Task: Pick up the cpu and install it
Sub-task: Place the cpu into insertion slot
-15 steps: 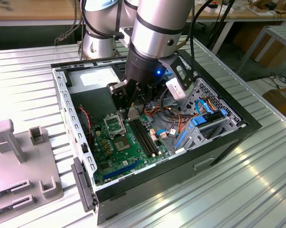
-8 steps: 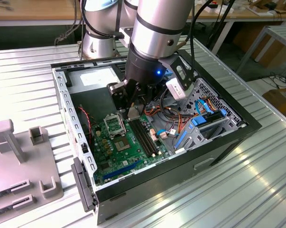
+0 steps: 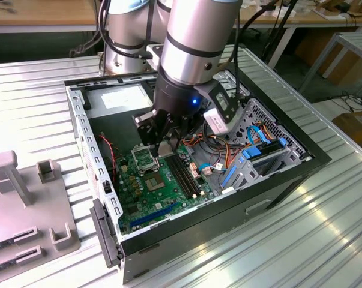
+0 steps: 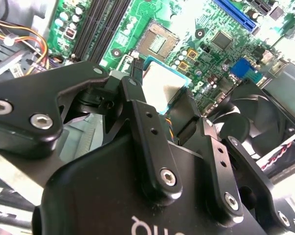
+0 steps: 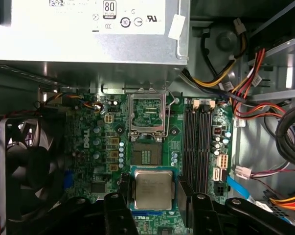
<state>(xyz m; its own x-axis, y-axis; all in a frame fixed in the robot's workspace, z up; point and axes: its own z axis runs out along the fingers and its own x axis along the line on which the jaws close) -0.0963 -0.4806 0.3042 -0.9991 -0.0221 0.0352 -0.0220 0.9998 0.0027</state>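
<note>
Silvery-tan cpu (image 5: 152, 187) gripped above the green board (image 5: 88, 147) — one cpu, two black fingers (image 5: 119, 208).

One edge of the cpu is hidden behind the body of the gripper (image 5: 152, 196) in the first wrist view, and in the exterior view the arm (image 3: 193, 36) makes it hard to pick out. Jaws stand narrow, closed on two opposite sides of the cpu. It hangs just beside the single black-framed socket (image 5: 147, 149) — metal lid (image 5: 147, 111) flipped up — inside one open computer case (image 3: 199, 235), with one fan (image 5: 20, 166) at the board's edge.
</note>
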